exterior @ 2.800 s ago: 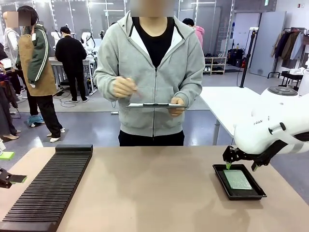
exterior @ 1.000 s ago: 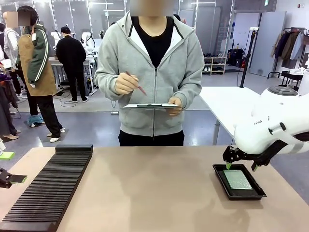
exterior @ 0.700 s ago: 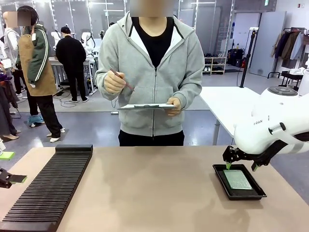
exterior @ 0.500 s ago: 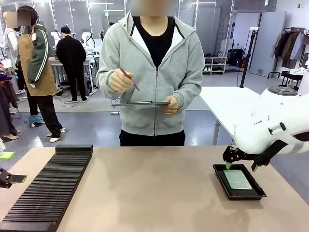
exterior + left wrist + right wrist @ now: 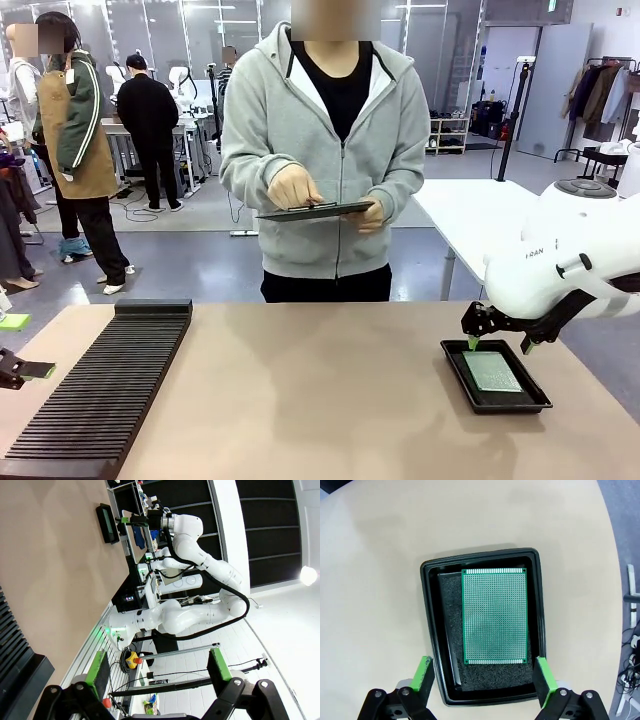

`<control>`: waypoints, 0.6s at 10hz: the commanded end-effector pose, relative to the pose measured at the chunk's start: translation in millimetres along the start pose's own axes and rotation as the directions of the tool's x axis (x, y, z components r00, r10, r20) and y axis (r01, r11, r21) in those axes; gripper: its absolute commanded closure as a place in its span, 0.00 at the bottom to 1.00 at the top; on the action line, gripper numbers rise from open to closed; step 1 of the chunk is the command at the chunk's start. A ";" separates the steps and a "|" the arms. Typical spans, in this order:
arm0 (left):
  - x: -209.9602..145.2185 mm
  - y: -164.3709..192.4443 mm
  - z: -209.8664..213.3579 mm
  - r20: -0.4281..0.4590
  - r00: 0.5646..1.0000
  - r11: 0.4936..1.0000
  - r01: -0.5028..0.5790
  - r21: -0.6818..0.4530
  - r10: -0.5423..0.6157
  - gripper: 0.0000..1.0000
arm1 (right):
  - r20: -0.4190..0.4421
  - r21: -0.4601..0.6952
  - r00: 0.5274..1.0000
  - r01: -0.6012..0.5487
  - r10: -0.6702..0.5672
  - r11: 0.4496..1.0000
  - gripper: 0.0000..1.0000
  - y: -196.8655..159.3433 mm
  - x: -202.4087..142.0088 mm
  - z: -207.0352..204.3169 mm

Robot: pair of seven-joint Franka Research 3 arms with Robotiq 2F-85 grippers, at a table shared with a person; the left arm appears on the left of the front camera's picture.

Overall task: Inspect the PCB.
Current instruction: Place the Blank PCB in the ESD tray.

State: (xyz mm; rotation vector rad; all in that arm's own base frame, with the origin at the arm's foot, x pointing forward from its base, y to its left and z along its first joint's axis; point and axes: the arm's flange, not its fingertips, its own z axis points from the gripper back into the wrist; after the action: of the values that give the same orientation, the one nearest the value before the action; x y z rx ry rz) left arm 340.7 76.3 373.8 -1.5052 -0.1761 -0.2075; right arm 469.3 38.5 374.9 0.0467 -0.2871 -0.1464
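The PCB point(image 5: 492, 371), green with a fine grid of holes, lies flat on dark foam in a black tray point(image 5: 453, 367) at the table's right. My right gripper point(image 5: 497, 340) hangs just above the tray's far end, open and holding nothing. From the right wrist, the PCB point(image 5: 494, 616) fills the middle of the tray point(image 5: 429, 625), and the right gripper point(image 5: 483, 667) straddles its near end without touching it. My left gripper point(image 5: 25, 370) is held well up at the table's left edge; in its wrist view the left gripper point(image 5: 159, 667) is open and empty.
A long black slotted rack point(image 5: 105, 385) runs along the table's left side. Across the table a person holds a dark clipboard point(image 5: 315, 211), with one hand resting on it. A white table point(image 5: 480, 215) stands behind at the right. The table's middle is bare.
The person has shifted slightly right, lowered the pen hand onto the clipboard, and tilted the clipboard. Neither arm has moved, and the PCB is still in its tray.
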 end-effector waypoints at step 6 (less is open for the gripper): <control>1.1 -0.3 -0.9 0.002 1.000 1.000 -0.003 -0.001 0.003 0.00 | 0.003 0.001 1.000 -0.002 0.002 1.000 0.00 0.6 -0.4 -1.3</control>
State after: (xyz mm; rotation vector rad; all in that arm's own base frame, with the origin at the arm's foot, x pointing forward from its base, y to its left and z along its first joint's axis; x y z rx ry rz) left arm 340.7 76.3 373.8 -1.5052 -0.1761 -0.2075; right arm 469.3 38.5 374.9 0.0467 -0.2871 -0.1464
